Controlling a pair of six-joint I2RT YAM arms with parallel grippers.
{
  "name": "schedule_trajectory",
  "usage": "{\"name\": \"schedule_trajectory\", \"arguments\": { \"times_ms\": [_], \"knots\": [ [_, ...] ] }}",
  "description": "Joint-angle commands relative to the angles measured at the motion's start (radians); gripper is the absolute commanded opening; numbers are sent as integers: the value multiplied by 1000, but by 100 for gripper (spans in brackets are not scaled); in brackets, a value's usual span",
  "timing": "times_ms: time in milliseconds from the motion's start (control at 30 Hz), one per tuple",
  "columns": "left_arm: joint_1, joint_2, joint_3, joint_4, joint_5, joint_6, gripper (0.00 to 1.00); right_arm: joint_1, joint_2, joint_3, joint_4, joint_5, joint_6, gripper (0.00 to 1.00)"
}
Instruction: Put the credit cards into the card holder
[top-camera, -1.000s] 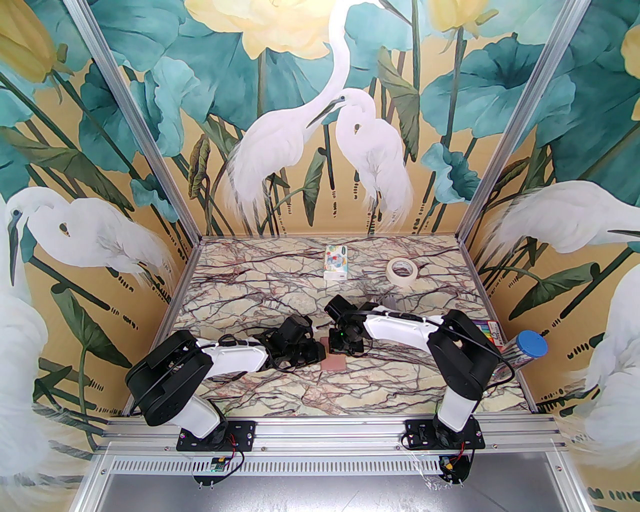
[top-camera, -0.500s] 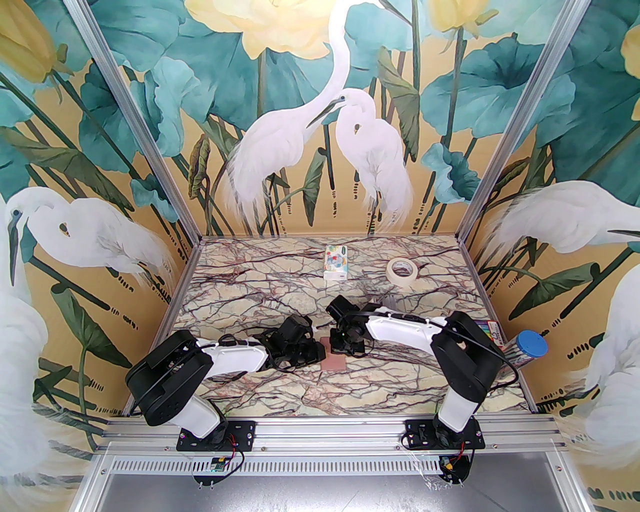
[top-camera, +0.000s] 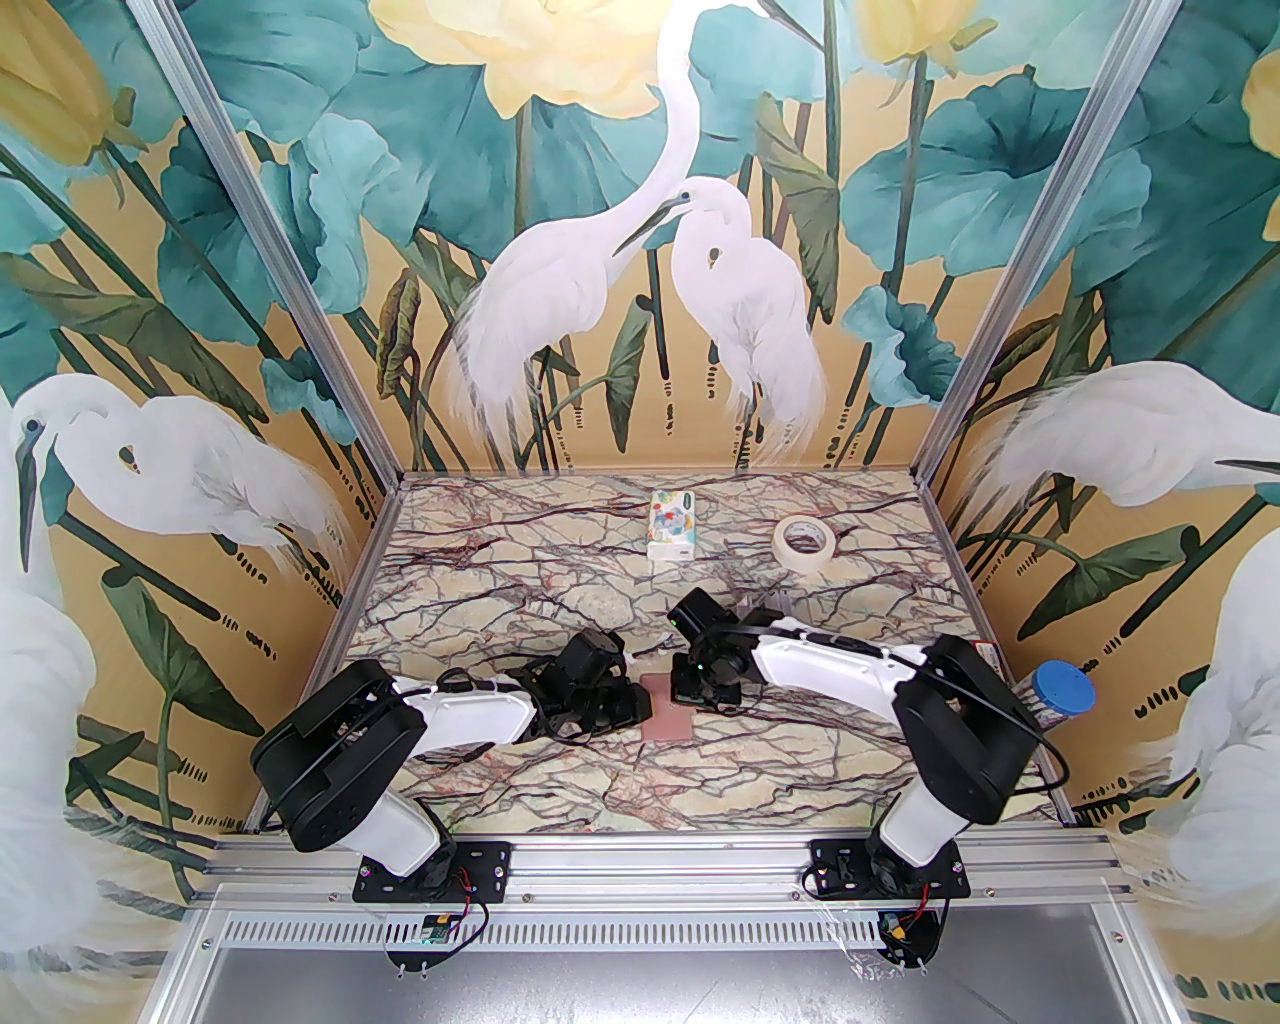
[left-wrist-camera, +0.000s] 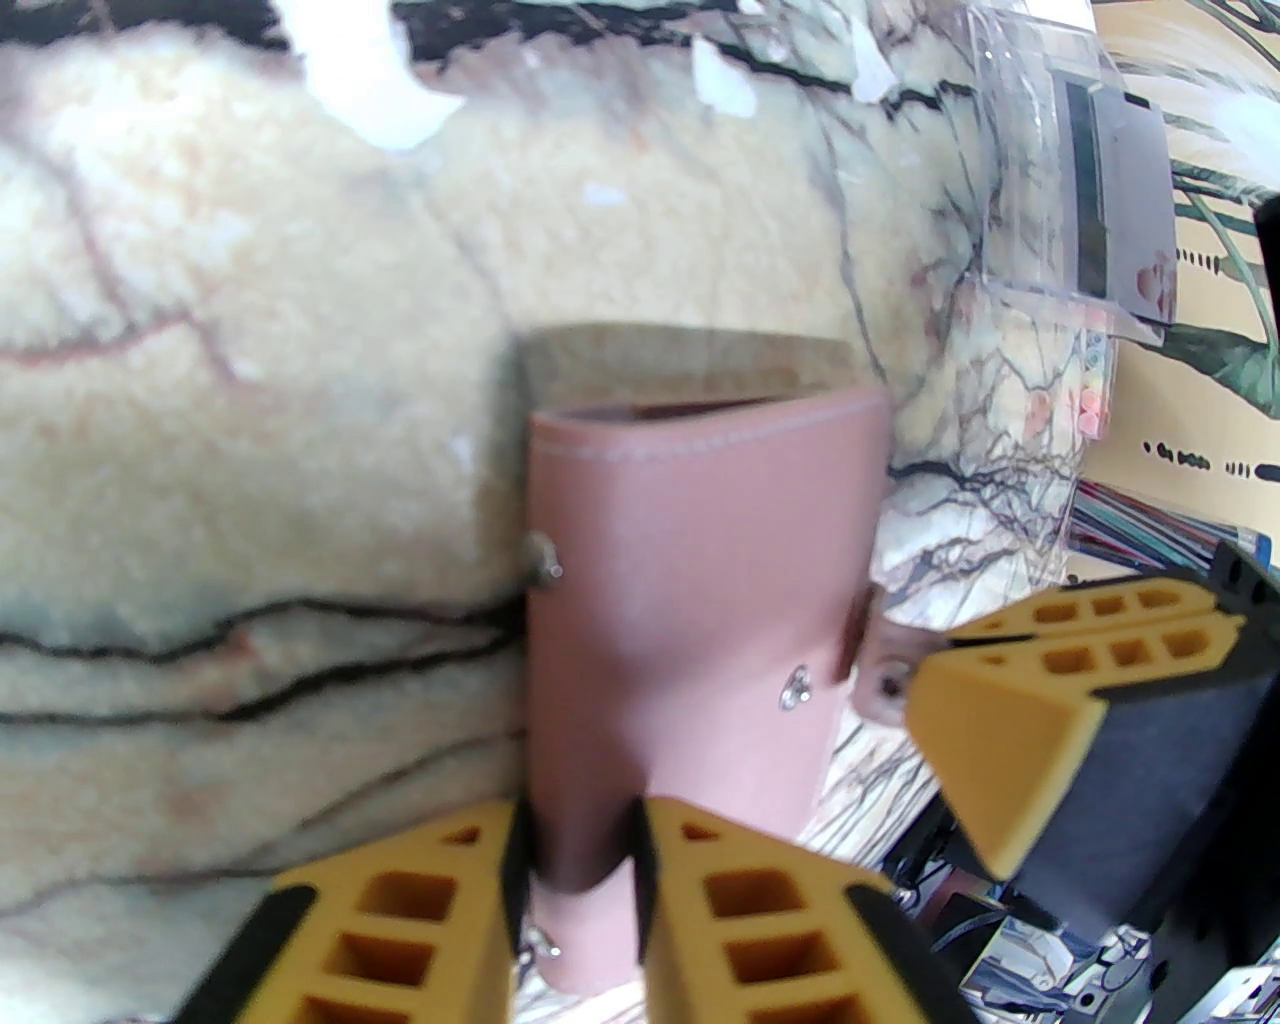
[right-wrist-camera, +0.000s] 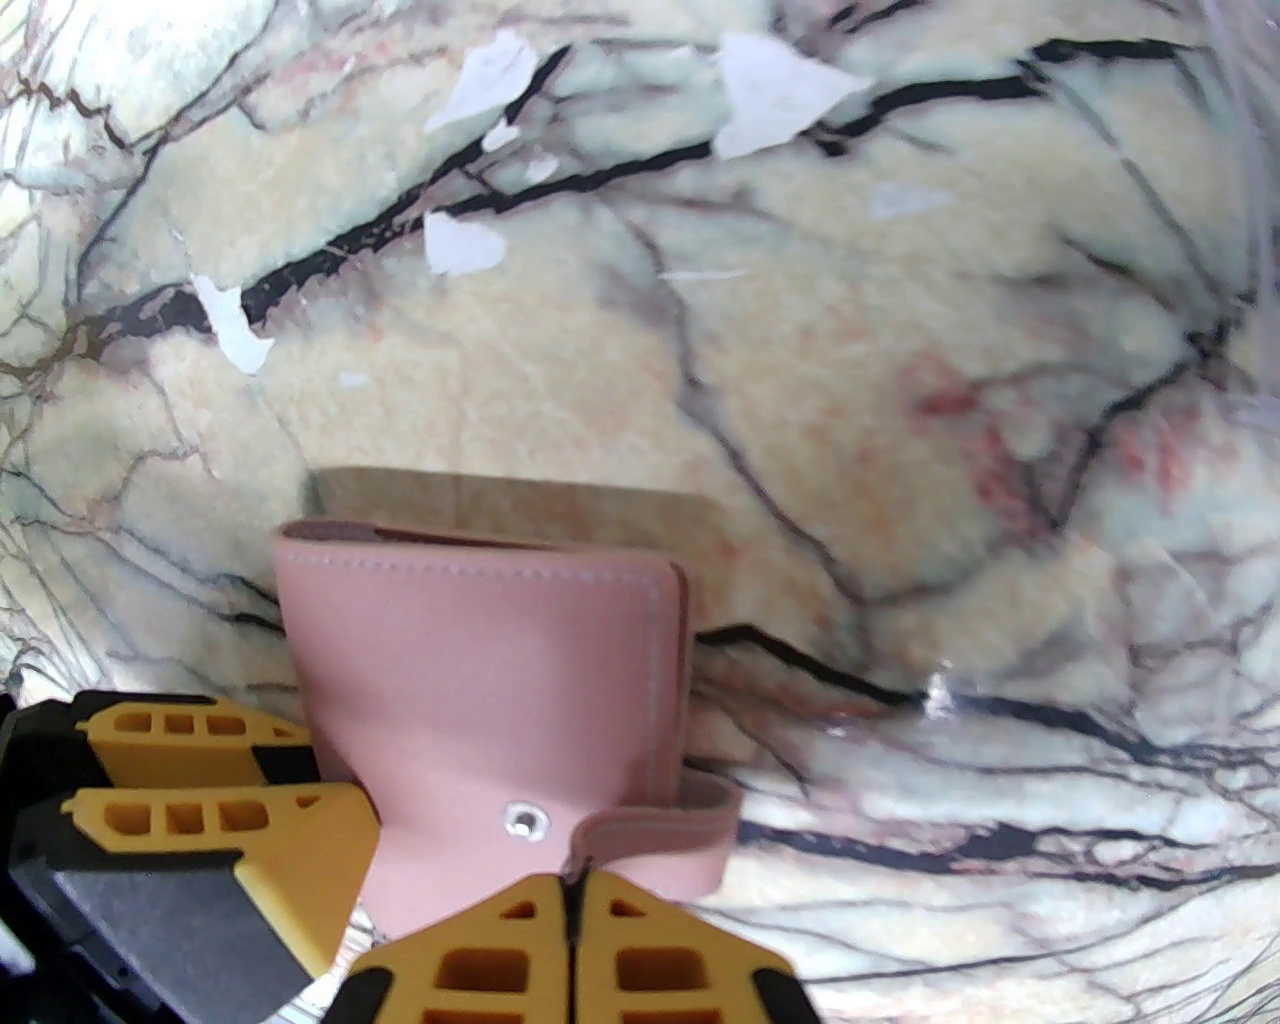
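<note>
Right wrist: card holder (right-wrist-camera: 480, 680) strap (right-wrist-camera: 655, 835)

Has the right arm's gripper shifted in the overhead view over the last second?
Yes. The right gripper has shifted slightly rightward, judged against the patterned white tissue pack at the table's back.

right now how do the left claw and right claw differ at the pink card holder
The left claw has fingers parted, clamping the body of the dusty-pink leather card holder between them; the right claw has fingers pressed together, seemingly pinching only the thin strap tab. The left claw sits at the holder's left, the right claw at its right. Both have yellow fingers on the same holder.
</note>
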Motion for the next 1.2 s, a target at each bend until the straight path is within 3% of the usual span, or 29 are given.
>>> {"name": "schedule_trajectory", "arguments": {
  "times_ms": [0, 200, 367, 800, 1167],
  "knots": [
    [2, -37, -10, -84, -42, 9, 38, -5, -81, -18, -19, 0, -25, 0],
    [31, -135, -4, -175, -93, 21, 54, -5, -180, -8, -63, -2, -31, 0],
    [59, -239, -11, -263, -137, 33, 61, -5, -238, -2, -52, -48, -21, 0],
    [163, -502, -83, -419, -181, 46, 68, 16, -253, 17, 31, -175, 18, 0],
    [170, -525, -89, -434, -185, 47, 68, 34, -214, 28, 115, -241, 26, 0]
  ]
}}
